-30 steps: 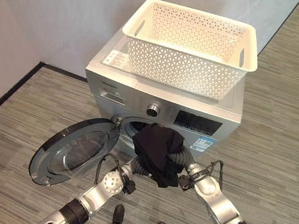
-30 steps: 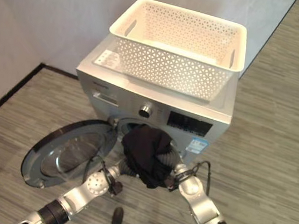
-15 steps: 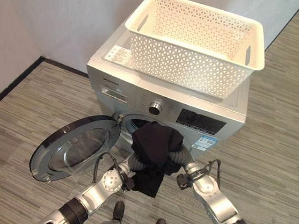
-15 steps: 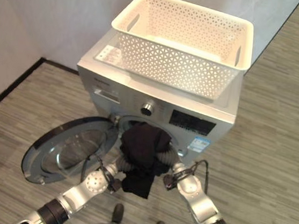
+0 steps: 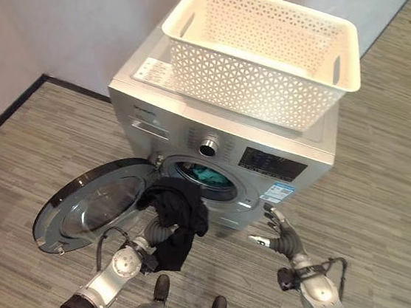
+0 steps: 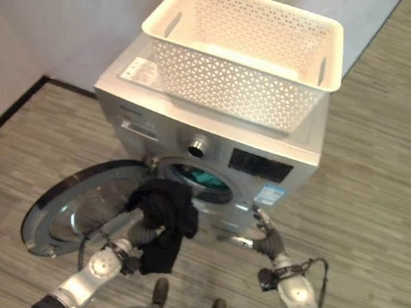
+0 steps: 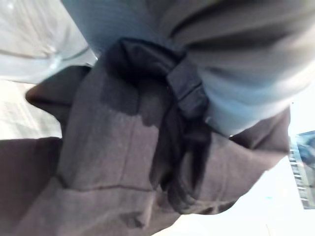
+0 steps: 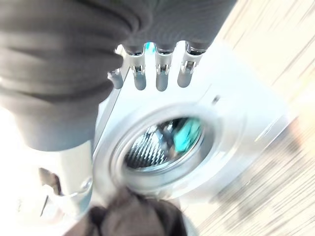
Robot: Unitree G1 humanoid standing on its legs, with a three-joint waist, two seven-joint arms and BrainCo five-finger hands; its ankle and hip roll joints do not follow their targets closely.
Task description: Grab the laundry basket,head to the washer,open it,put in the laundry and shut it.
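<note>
Left hand (image 5: 153, 231), fingers buried, grip unreadable, carries black garment (image 5: 176, 214) near washer (image 5: 296, 138); right hand (image 5: 279, 235) spread empty. Cloth could slip floorward.

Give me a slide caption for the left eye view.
Left hand holds black garment before open washer; right hand free.

Black garment (image 5: 176, 214) before open washer (image 5: 213, 151), basket (image 5: 265, 53) atop

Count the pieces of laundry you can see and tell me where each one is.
2. A black garment hangs draped over the left hand, in front of the open washer. A teal item lies inside the drum; more may be hidden behind it.
</note>
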